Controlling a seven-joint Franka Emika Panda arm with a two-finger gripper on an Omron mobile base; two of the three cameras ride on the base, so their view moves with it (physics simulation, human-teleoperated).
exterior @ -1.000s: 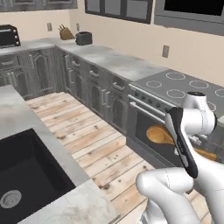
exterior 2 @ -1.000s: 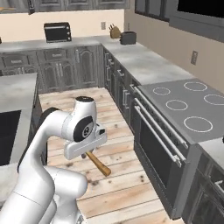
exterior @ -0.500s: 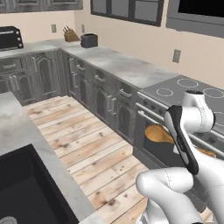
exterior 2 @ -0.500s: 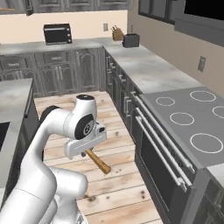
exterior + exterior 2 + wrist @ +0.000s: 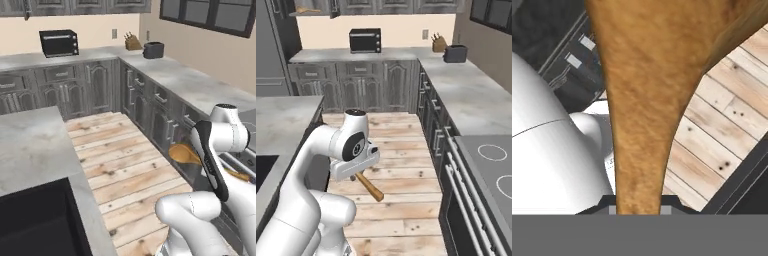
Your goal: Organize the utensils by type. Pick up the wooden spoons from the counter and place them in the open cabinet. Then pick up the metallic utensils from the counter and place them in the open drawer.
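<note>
Now we hold one wooden spoon [image 5: 644, 100], our jaws clamped on its handle, which rises straight from between them and widens into the orange-brown bowl beyond. Under the gripper [image 5: 358, 172] lies plank floor [image 5: 401, 170]. We judge this the carrying step: next, the open cabinet [image 5: 311, 7], high and far ahead, must be reached.

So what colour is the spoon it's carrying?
Light orange-brown wooden spoon, clearest in the hand view.
</note>
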